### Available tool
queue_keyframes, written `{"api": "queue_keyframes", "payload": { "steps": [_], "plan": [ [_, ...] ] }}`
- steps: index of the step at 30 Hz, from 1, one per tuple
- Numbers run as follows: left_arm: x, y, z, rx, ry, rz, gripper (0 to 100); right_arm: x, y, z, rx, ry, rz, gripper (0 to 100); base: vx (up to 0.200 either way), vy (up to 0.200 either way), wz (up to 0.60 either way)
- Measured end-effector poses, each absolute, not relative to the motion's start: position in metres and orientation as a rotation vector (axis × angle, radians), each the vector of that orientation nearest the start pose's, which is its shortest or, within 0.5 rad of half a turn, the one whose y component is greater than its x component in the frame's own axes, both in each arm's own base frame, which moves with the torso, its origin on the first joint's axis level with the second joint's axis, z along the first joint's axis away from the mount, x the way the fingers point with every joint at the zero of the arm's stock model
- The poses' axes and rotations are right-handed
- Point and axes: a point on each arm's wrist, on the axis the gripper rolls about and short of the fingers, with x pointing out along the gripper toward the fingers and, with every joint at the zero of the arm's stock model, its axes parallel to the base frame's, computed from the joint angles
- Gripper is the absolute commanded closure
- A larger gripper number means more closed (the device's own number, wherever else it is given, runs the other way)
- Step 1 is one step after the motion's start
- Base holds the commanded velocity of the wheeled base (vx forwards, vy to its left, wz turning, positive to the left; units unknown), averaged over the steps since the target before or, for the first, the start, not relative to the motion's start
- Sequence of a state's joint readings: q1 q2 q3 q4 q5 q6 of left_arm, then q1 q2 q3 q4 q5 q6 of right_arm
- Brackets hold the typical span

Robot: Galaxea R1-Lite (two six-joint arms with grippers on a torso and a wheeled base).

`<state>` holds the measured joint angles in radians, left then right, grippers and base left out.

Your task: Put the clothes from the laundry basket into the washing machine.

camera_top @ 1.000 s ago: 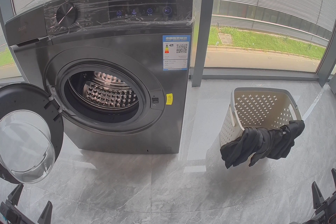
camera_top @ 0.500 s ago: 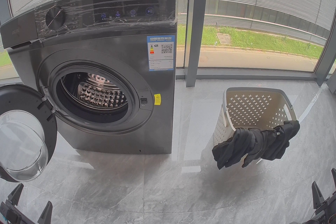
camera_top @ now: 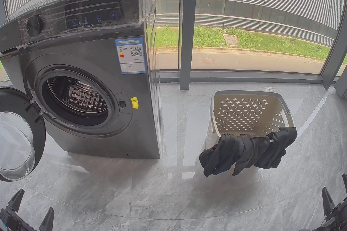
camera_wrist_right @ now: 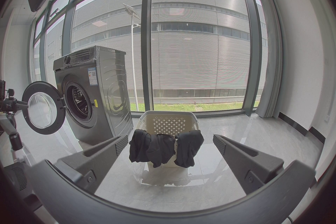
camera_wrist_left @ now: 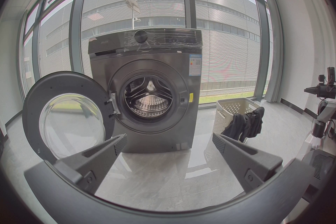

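A grey front-loading washing machine [camera_top: 90,73] stands at the left with its round door [camera_top: 18,138] swung wide open and the drum [camera_top: 77,98] bare inside. To its right a cream laundry basket [camera_top: 249,112] sits on the floor, with black clothes [camera_top: 245,150] draped over its near rim. My left gripper [camera_wrist_left: 168,147] is open and faces the washing machine [camera_wrist_left: 150,91] from a distance. My right gripper [camera_wrist_right: 169,147] is open too, facing the laundry basket [camera_wrist_right: 168,123] and the black clothes [camera_wrist_right: 164,146], well short of them.
Grey marble floor [camera_top: 173,192] spreads between me and both objects. Tall windows with a dark pillar [camera_top: 188,18] stand behind them. The open door [camera_wrist_left: 66,116] juts out beside the machine on my left.
The whole head view has shifted: washing machine and basket now sit further left in the picture, so the camera turned right. Both grippers keep their places at the lower corners.
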<state>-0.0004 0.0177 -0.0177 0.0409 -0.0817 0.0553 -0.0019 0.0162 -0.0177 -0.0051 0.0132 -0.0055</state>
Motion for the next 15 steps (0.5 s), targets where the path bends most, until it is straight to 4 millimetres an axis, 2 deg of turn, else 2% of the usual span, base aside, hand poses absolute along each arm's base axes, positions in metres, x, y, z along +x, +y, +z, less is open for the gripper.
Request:
{"api": "queue_keyframes", "payload": {
  "steps": [15],
  "plan": [
    [-0.0229, -0.0018, 0.0766, 0.053, 0.039, -0.083, 0, -0.0229, 0.0003, 0.0813, -0.006, -0.007, 0.011, 0, 0.0, -0.2, 0.0]
  ]
}}
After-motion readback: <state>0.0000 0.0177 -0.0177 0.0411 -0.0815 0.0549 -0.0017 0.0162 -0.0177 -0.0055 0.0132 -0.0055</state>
